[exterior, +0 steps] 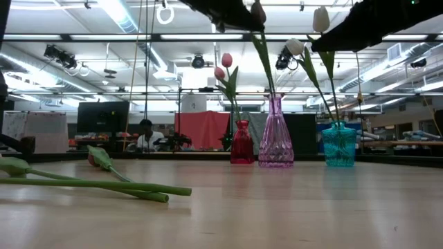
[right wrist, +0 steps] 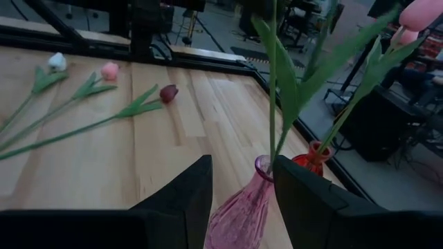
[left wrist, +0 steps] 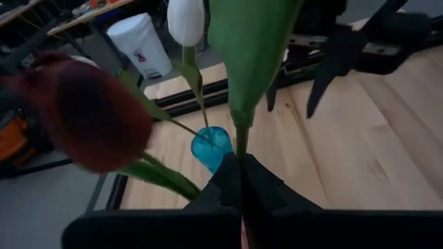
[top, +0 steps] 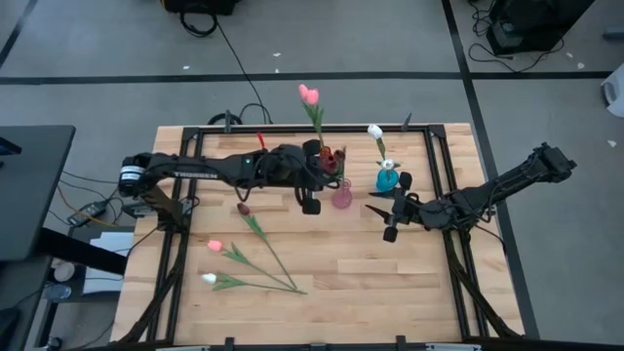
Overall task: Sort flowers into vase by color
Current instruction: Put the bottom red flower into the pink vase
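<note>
High view: I have the left gripper point(top: 310, 205) clamped on a maroon tulip, right beside the pink vase point(top: 342, 196) at its 9 o'clock. The right gripper point(top: 395, 216) waits partly open and empty, at 4 o'clock of that vase. Three flowers lie on the surface point(top: 409, 292): maroon point(top: 244, 208), pink point(top: 214, 245), white point(top: 209, 278), stems running toward 4 o'clock.

Low view: three vases in a row: red vase point(exterior: 242, 144) holding two pink tulips, pink vase with one stem, blue vase point(exterior: 339, 145) with two white.

Left wrist view: the held stem point(left wrist: 241, 135) rises straight up from my shut gripper, maroon head point(left wrist: 86, 114) blurred beside it.

Right wrist view: stem enters the pink vase mouth, nearly upright. I judge release comes next.
</note>
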